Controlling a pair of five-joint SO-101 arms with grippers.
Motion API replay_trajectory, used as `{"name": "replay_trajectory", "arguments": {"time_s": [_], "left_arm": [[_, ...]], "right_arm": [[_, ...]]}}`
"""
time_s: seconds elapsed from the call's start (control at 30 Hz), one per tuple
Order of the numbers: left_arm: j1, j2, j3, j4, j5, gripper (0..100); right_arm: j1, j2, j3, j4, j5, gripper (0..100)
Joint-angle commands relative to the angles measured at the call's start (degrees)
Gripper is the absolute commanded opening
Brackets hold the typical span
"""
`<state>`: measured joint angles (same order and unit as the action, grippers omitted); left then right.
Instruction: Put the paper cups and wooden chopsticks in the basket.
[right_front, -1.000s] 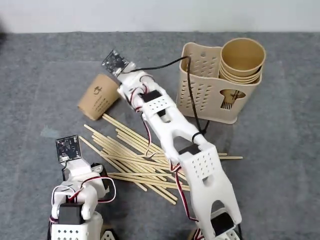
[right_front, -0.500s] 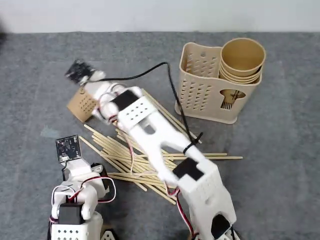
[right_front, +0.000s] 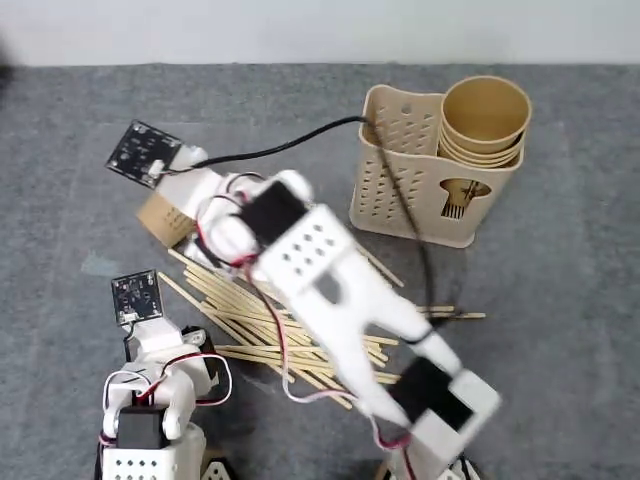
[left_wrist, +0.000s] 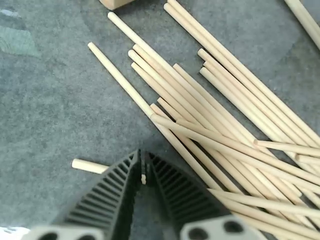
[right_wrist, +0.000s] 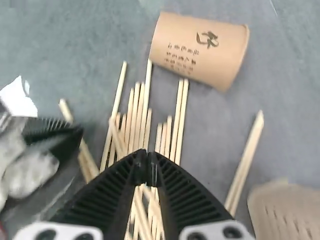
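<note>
Paper cup lying beyond closed right tool.

We see white perforated shells, black servo blocks, red-white wires, black cable, dark square camera boards; left gripper, right gripper black, ribbed.

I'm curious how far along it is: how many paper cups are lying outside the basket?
1. The paper cup lies on its side on the table, beside the loose chopsticks, apart from the basket. The right arm may hide others.
</note>
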<state>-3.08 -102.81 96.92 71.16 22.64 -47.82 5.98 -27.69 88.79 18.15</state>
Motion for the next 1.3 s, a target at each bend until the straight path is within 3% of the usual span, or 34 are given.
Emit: {"name": "replay_trajectory", "arguments": {"time_s": [0.0,0.1,0.33,0.6,0.77,1.07,1.27], "left_arm": [[0.35,0.09,-0.4,0.26,0.35,1],[0.44,0.09,-0.4,0.26,0.35,1],[0.35,0.09,-0.4,0.26,0.35,1],[0.44,0.09,-0.4,0.18,0.18,1],[0.44,0.09,-0.4,-1.85,0.18,2],[0.44,0.09,-0.48,-12.4,0.09,2],[-3.52,0.09,-2.86,-15.38,0.0,2]], "right_arm": [[3.3,-10.15,-2.9,8.4,-1.32,0.9],[6.29,-15.25,-2.73,13.76,-5.19,0.9],[19.38,-28.35,3.43,13.93,-10.64,0.9],[44.88,-47.08,27.16,13.41,-15.12,0.9],[54.55,-57.63,41.05,11.21,-15.38,0.9],[59.21,-65.71,64.62,0.75,-15.65,1.1],[59.12,-66.24,66.55,0.66,-23.91,1.1]]}}
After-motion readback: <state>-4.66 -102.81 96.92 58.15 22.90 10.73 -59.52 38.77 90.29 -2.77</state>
